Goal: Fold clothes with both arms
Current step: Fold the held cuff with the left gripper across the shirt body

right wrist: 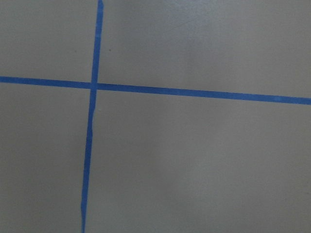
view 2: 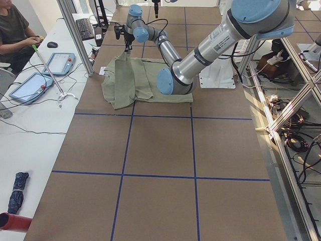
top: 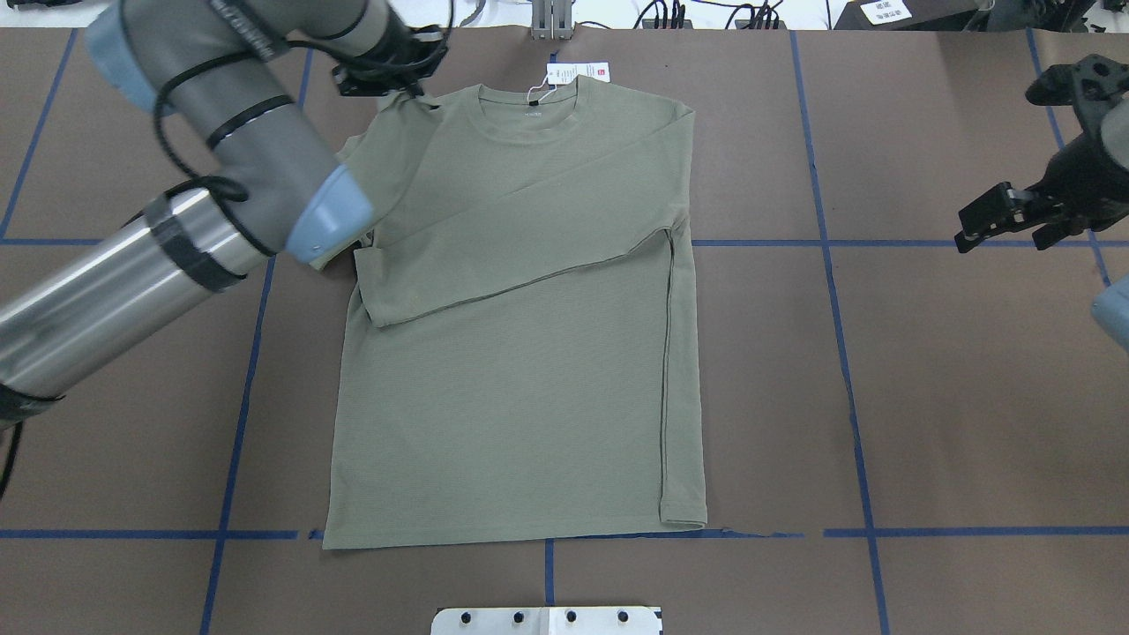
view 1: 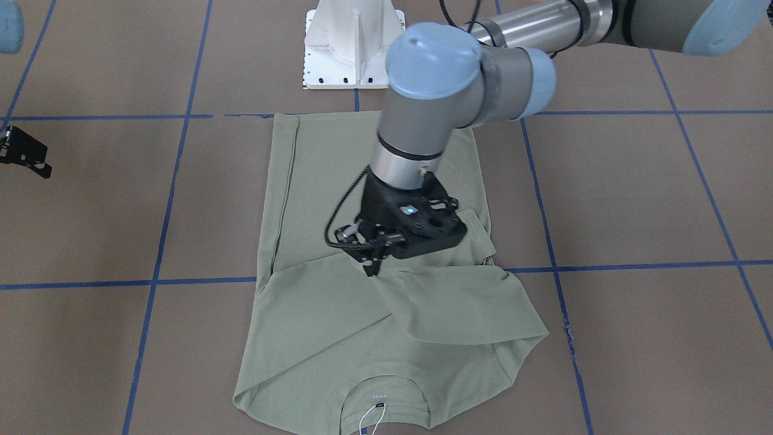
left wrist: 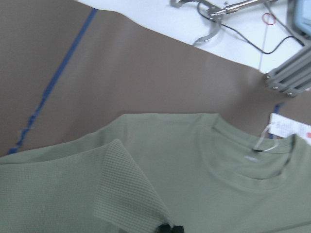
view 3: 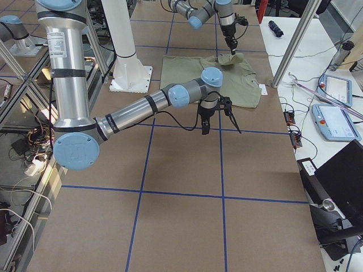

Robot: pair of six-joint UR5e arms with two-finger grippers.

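Note:
The sage-green long-sleeved shirt (top: 529,353) lies flat on the brown table with its collar at the far end. One sleeve is folded across the chest. The white hang tag (top: 578,73) lies by the collar. My left gripper (view 1: 373,266) is shut on the ribbed cuff (left wrist: 126,189) of the other sleeve. It holds the cuff above the shirt near its left shoulder (top: 401,88), and the sleeve drapes down from it. My right gripper (top: 1005,219) is open and empty, well off to the right of the shirt, over bare table (right wrist: 194,155).
The white pedestal base (view 1: 353,48) stands at the shirt's hem end. Blue tape lines (top: 838,335) cross the table. A side table with tablets (view 2: 50,65), cables and a seated person (view 2: 15,30) runs beyond the collar end, behind a metal post (view 2: 75,35).

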